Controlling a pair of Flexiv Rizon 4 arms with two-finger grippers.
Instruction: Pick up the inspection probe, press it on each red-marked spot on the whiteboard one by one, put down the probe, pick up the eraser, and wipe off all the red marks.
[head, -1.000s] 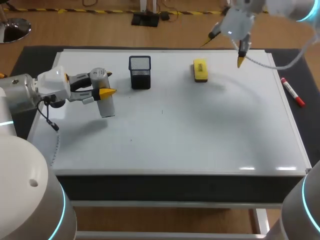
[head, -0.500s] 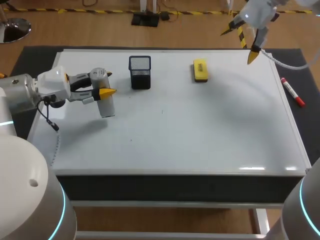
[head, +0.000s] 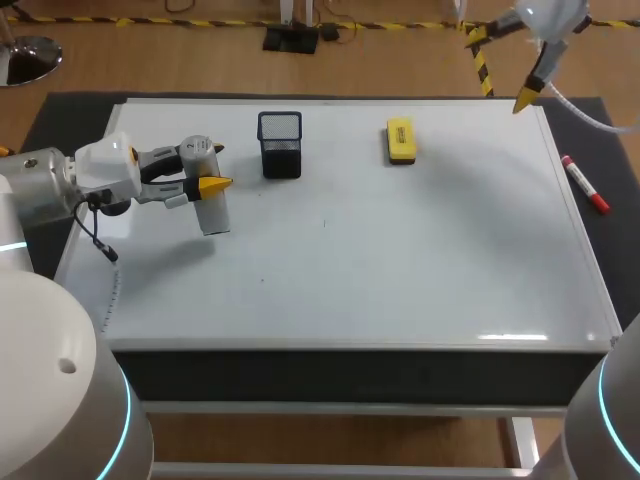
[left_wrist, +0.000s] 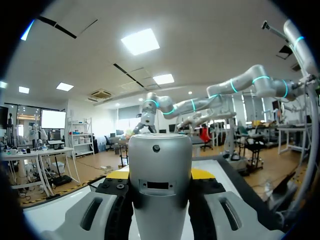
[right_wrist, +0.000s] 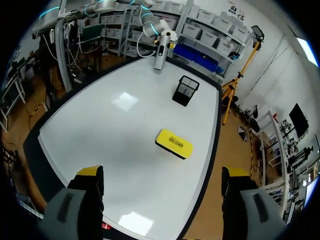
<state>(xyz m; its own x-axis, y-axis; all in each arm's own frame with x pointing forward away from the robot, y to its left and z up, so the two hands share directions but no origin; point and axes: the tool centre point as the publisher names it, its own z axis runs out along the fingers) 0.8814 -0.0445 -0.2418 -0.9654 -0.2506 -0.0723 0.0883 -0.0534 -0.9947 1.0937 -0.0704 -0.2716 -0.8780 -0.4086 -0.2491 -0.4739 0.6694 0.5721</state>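
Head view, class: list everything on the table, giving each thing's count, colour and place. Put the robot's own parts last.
whiteboard: one, white, covering most of the table top
mat: one, black, under the whiteboard, showing past its edges
pen holder: one, black mesh, near the far edge, left of the middle
eraser: one, yellow, near the far edge, right of the pen holder
marker: one, red, on the mat beside the whiteboard's right edge
inspection probe: one, silver-grey, held above the whiteboard's left part
left gripper: one, yellow-tipped, shut on the inspection probe
right gripper: one, yellow-tipped, open, raised above the far right corner
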